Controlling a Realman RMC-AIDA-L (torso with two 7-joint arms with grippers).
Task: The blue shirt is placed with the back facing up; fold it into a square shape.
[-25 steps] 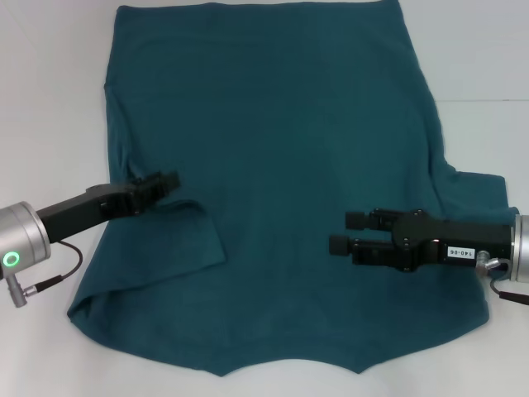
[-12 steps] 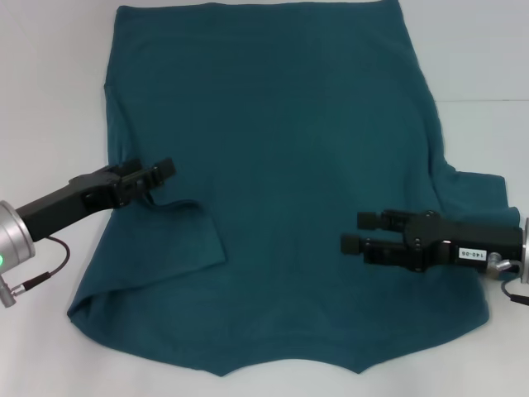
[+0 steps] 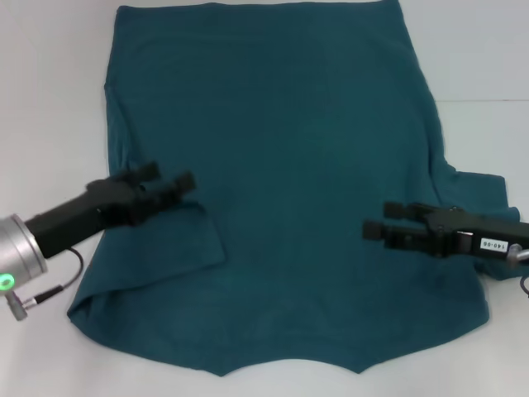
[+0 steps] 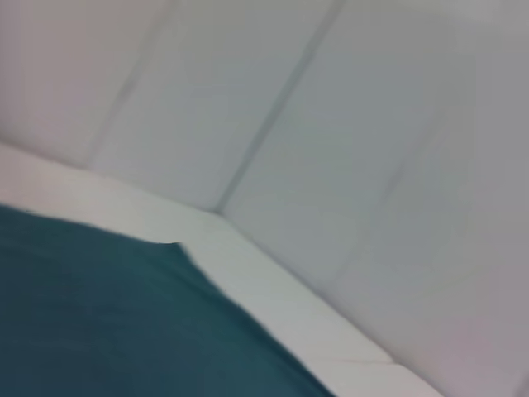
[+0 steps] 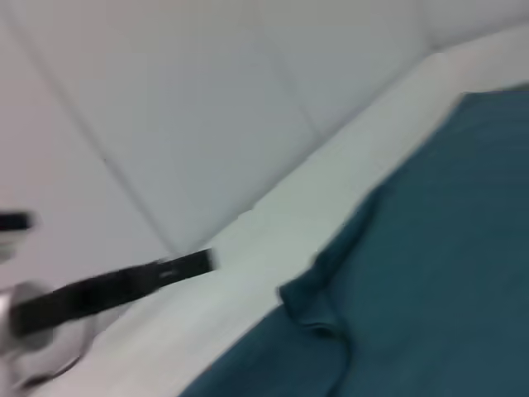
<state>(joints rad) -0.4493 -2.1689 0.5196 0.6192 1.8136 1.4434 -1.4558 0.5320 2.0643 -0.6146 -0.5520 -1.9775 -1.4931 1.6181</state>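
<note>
shirt: the blue shirt [image 3: 281,165] lies spread flat across a white table [image 3: 50,99], filling most of the head view from the far edge down to the near edge.
colour and cloth: dark teal-blue, soft and matte, plain with no lettering on the side that shows.
outline: straight edge along the far side; the near edge dips in a shallow curve between two soft points.
left side of shirt: a flap [image 3: 178,248] of the cloth is folded over onto the body, its edge running slantwise toward the near left corner, with a raised crease along it.
right side of shirt: a sleeve [image 3: 479,194] sticks out sideways, slightly bunched where it joins the body.
surface: mostly smooth, faint wrinkles only near the folds.
left gripper [image 3: 169,186]: over the left part of the shirt, just at the far end of the folded flap; its two black fingers stand apart and nothing shows between them.
right gripper [image 3: 384,222]: over the right part of the shirt, near the sleeve, pointing toward the middle; fingers parted, with bare teal cloth seen in the gap, gripping nothing.
left wrist view: a teal stretch of the shirt [image 4: 124,322] against the pale table and a grey panelled wall [image 4: 331,124].
right wrist view: the shirt's edge with a small rumpled fold [image 5: 314,306], and a dark arm [image 5: 107,285] farther off over the table.
</note>
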